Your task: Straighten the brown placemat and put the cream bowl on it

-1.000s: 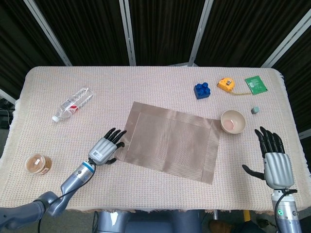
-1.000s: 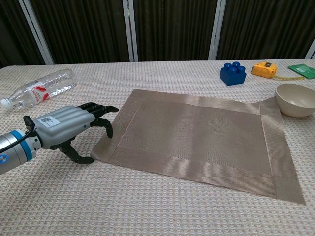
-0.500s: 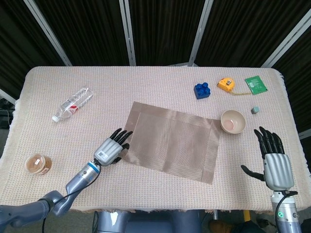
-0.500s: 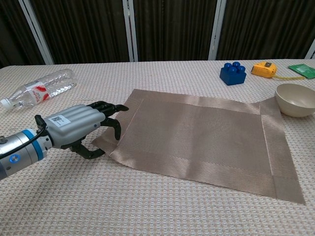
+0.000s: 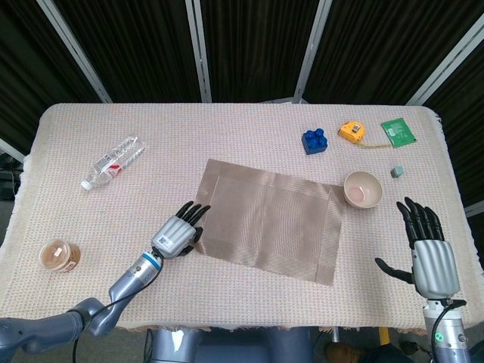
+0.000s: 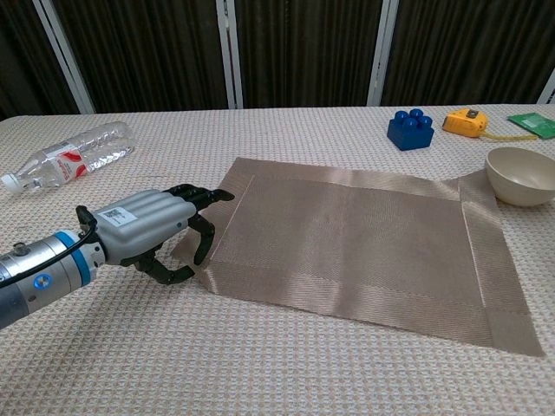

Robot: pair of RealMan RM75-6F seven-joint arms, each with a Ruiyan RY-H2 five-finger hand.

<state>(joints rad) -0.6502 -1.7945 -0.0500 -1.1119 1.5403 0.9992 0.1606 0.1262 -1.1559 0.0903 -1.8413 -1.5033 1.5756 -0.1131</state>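
Lying skewed on the woven tablecloth (image 5: 242,136), the brown placemat (image 5: 268,221) has its long edges running down toward the right in the head view, and its far right corner touches or slips just under the cream bowl (image 5: 362,188), which stands upright on the cloth at that corner, not on the mat. The left hand (image 5: 178,233) is at the mat's near left corner; in the chest view the same left hand (image 6: 152,227) has its dark fingers (image 6: 205,196) bent down over the mat's left edge and the thumb curled below. The edge looks a little lifted there, but I cannot tell for sure if the corner is really pinched or only touched. The right hand (image 5: 429,250) is seen only in the head view, near the right front edge of the table, well apart from the bowl; its fingers are spread and straight, the thumb out to the side, and it holds nothing. Behind the mat, near the far right part of the table, stand a blue toy block (image 5: 314,140), a yellow tape measure (image 5: 352,131), a green card (image 5: 399,130) and a small grey cube (image 5: 396,172). A clear plastic bottle (image 5: 112,161) lies on its side at the left, and a small round jar (image 5: 59,255) sits near the left front corner.
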